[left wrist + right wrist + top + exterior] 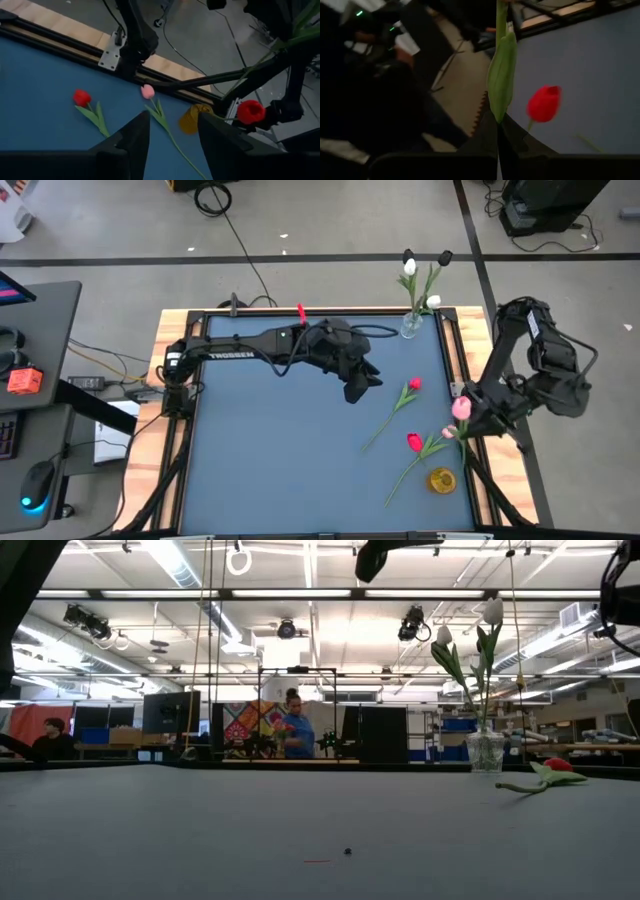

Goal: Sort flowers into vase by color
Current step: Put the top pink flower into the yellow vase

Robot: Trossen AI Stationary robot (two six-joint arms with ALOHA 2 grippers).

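A clear vase (411, 325) at the far right holds white tulips (409, 266) and a black tulip (444, 256). A small yellow vase (442, 480) stands near the right front. A red tulip (414, 384) and a pink tulip (461, 408) lie flat on the mat, stems running toward the near left. My right gripper (468, 425), at the table's right edge, is shut on another pink tulip (414, 442). My left gripper (357, 390) hovers open over the far middle, with nothing between its fingers (135, 137). My right gripper pinches the pink tulip's thin green stem (499, 119) between its two shut fingers, just below a leaf (502, 70). It reaches in from the table's right side. The flower is lifted clear of the mat, its pink head (250, 111) close beside the gripper.
A black frame and a wooden rim (465, 355) border the mat. The right arm's base (545, 370) stands beyond the right edge. A desk with a keyboard and mouse (40, 480) is off to the left. People (295, 730) are in the room behind.
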